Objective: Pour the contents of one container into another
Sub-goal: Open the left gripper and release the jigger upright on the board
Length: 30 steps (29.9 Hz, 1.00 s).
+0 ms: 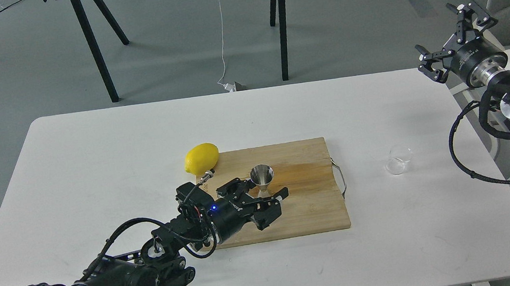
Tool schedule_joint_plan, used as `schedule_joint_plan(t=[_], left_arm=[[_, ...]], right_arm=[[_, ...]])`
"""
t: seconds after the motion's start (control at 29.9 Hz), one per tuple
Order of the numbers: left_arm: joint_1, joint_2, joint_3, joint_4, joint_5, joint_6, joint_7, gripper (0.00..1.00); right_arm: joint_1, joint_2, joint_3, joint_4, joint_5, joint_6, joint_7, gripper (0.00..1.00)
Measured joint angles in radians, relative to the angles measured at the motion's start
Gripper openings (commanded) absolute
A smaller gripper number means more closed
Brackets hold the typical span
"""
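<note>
Left pincer gapes beside the jigger on the board; a careless nudge could topple it. Right pincer hangs open, well away from the glass on the worktop.

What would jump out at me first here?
Probably the bright yellow lemon at the wooden cutting board's back left corner. Next, the left tool, open beside the shiny steel jigger standing on the board. A small clear glass tumbler sits alone on the white table, right of the board.
</note>
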Motion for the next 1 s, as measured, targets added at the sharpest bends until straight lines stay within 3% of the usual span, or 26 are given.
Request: schedule_joint_plan(t=[1.0], left_arm=[[0.033, 0.048, 0.001, -0.001, -0.011, 0.000, 0.000, 0.83]], right_arm=[[-0.006, 0.000, 0.001, 0.002, 0.000, 0.000, 0.001, 1.00]])
